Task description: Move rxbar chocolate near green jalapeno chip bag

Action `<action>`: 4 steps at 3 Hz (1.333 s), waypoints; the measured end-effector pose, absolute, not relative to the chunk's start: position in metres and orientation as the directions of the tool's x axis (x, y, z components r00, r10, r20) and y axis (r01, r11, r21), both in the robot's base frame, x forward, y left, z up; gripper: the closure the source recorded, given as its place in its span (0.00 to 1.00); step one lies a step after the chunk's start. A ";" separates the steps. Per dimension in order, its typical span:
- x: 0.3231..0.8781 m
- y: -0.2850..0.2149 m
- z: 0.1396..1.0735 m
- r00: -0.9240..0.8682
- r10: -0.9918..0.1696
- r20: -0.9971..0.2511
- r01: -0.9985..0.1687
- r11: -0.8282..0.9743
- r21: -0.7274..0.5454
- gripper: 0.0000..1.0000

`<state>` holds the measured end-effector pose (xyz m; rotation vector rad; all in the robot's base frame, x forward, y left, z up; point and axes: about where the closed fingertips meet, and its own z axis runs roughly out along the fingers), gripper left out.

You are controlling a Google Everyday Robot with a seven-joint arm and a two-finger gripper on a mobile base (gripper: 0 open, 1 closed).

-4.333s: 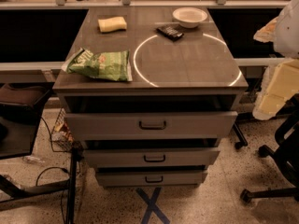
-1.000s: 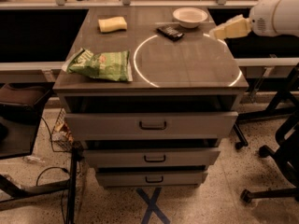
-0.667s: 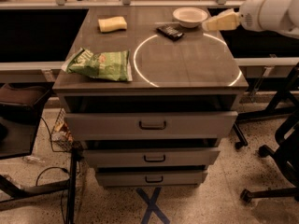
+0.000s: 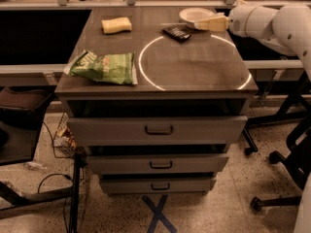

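Four loose items are lying on a smooth dark cabinet top (image 4: 194, 69). The bar (image 4: 176, 32) is sitting far, right of centre, just left of a bowl (image 4: 194, 15). The gripper (image 4: 201, 25) is hovering beside the bar, over the bowl's edge; whether it is released or clenched, I cannot tell. Grasping well likely means descending squarely and pinching the bar's narrow sides, clear of the bowl. The bar is flat and near-black. The crinkled green bag (image 4: 103, 67) is lying near left, and a soft yellow sponge (image 4: 116, 24) is resting far left.

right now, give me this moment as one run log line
phase: pre-grasp | gripper: above back-right tabletop, by white bowl, right of rxbar chocolate | rxbar chocolate: lying on tabletop, not held | green jalapeno chip bag: front-left edge
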<state>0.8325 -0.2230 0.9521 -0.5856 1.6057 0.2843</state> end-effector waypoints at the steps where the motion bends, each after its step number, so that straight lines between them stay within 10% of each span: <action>1: 0.837 -0.217 0.946 -0.032 -0.204 -0.978 -0.538 0.828 -0.155 0.00; 4: 0.876 -0.143 0.863 -0.099 -0.267 -0.959 -0.705 0.699 -0.122 0.00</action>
